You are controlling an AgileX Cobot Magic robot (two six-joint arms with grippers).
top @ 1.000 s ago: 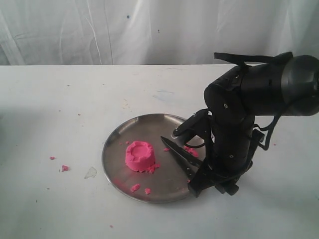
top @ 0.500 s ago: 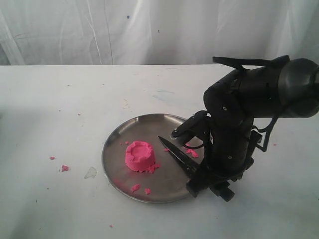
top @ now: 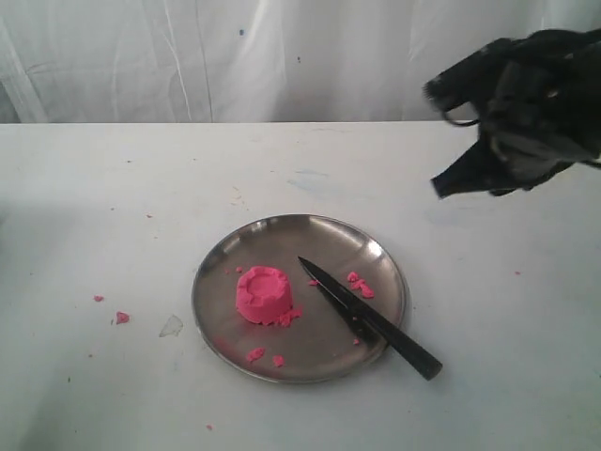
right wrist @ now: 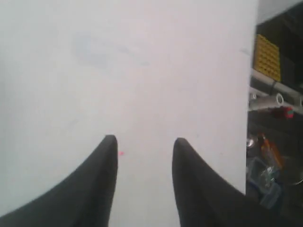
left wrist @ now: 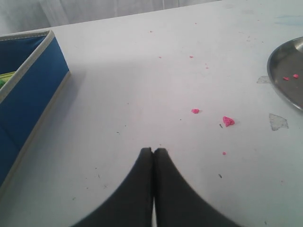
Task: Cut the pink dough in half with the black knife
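The pink dough (top: 264,294) is a squat round mound with a dented top, in one piece, on the left half of the steel plate (top: 282,240). The black knife (top: 368,318) lies flat beside it, tip toward the plate's middle, handle over the right rim onto the table. My right gripper (right wrist: 144,140) is open and empty, high above bare table; its arm (top: 526,103) shows blurred at the upper right, far from the knife. My left gripper (left wrist: 153,150) is shut on nothing, over the table left of the plate (left wrist: 286,71).
Small pink crumbs lie on the plate (top: 360,285) and on the table left of it (top: 121,318). A blue fabric box (left wrist: 26,90) stands beside the left gripper. The right wrist view shows the table's edge with clutter (right wrist: 274,142) beyond it.
The right arm let go of the knife and swung up and away to the upper right. The knife now lies flat on the plate. The dough has not moved.
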